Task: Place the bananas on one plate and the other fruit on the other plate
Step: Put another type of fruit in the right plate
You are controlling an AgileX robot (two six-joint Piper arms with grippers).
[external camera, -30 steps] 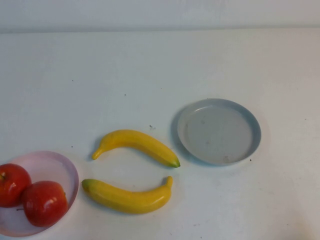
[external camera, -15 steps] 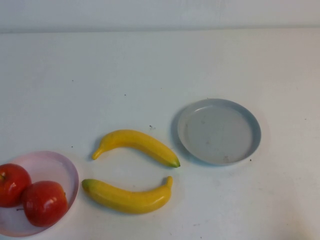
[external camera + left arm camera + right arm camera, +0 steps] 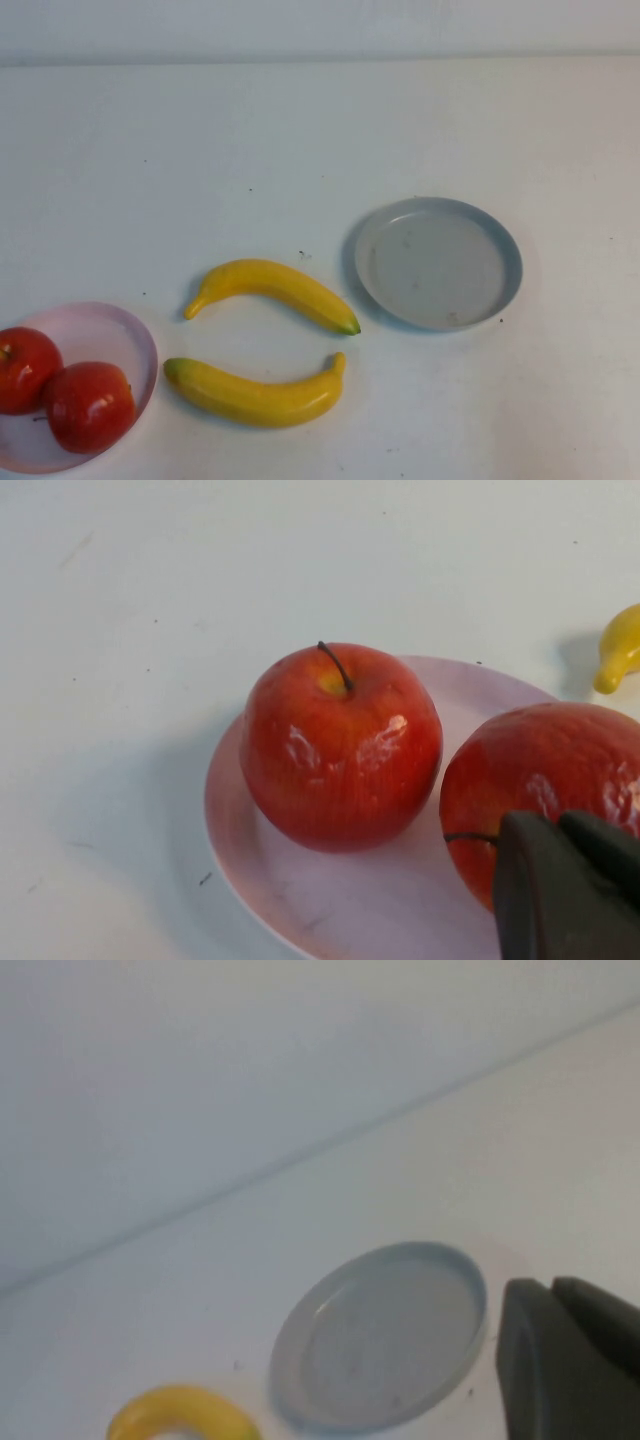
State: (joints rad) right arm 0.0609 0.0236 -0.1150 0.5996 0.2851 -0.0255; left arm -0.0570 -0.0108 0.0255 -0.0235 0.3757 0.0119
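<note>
Two yellow bananas lie on the table in the high view, one (image 3: 275, 285) behind the other (image 3: 255, 395). The grey-blue plate (image 3: 437, 262) sits empty to their right. Two red apples (image 3: 22, 368) (image 3: 88, 405) rest on the pink plate (image 3: 100, 330) at the front left. Neither gripper shows in the high view. In the left wrist view my left gripper (image 3: 560, 825) is shut and empty, short of the nearer apple (image 3: 540, 770), beside the other apple (image 3: 340, 745). In the right wrist view my right gripper (image 3: 552, 1288) is shut and empty, high above the table.
The white table (image 3: 320, 150) stretches back to a pale wall. A banana end (image 3: 620, 650) shows past the pink plate (image 3: 350, 900) in the left wrist view, and another banana end (image 3: 180, 1412) shows in the right wrist view.
</note>
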